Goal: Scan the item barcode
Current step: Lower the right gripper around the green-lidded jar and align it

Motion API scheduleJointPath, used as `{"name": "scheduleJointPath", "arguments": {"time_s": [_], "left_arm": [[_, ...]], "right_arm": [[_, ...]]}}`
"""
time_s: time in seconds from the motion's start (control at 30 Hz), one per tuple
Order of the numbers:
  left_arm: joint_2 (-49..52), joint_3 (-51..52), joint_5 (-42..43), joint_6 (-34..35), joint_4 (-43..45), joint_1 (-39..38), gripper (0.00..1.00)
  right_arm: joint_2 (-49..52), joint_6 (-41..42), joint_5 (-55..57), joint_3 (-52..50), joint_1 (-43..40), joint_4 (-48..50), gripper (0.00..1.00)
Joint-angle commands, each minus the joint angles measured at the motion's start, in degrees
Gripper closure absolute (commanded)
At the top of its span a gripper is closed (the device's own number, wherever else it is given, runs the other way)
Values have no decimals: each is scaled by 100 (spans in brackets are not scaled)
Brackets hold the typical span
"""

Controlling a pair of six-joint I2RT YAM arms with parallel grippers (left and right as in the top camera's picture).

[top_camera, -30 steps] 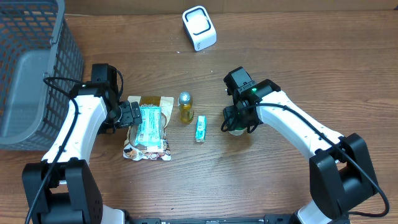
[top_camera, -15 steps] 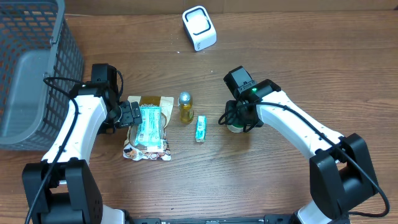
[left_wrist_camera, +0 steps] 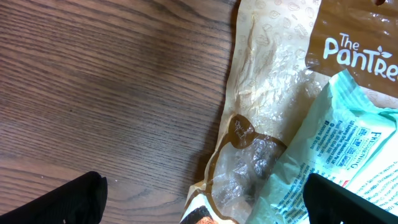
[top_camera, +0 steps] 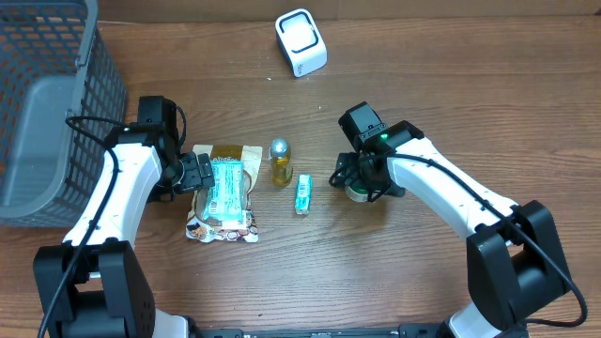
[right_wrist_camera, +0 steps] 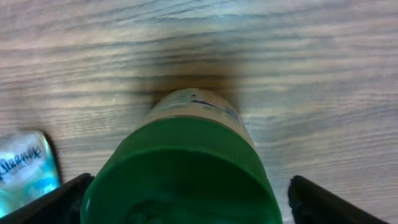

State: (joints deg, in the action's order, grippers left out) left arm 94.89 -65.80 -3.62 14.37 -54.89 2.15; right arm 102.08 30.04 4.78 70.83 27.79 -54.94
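Near the middle of the counter (top_camera: 423,94), your right tool (right_wrist_camera: 189,199) stands over the green-lidded jar (right_wrist_camera: 193,118), its fingers spread wide on either side of the lid and touching nothing, so the jar stands free on the wood, not held. If that jar is the item you mean to scan, the risk lies in the grip: the lid is round and smooth, and a closing that lands off-centre could tip the jar or push it toward the small Kleenex packet (top_camera: 303,193) lying near it. No barcode shows on the jar in any view, so you could carry it with the code turned away and get no read. The white scanner (top_camera: 300,42) sits well apart at the far edge, so a loose hold has a long way in which to slip. Your left tool (left_wrist_camera: 202,199) is also fully open, hanging over the brown Pantree bag (left_wrist_camera: 273,74) and the teal packet (left_wrist_camera: 348,155) lying on it; closing there would meet only air.
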Motion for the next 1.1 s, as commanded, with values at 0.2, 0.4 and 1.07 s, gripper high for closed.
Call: {"name": "scheduleJointPath", "arguments": {"time_s": [0.2, 0.4, 1.07], "left_arm": [[24, -111, 48, -66, -11, 11, 0], [24, -111, 48, -66, -11, 13, 0], [24, -111, 48, -66, -11, 11, 0]], "right_arm": [[15, -1554, 26, 0, -22, 24, 14], [15, -1510, 28, 0, -22, 33, 38], [-114, 457, 33, 629, -22, -691, 44]]}}
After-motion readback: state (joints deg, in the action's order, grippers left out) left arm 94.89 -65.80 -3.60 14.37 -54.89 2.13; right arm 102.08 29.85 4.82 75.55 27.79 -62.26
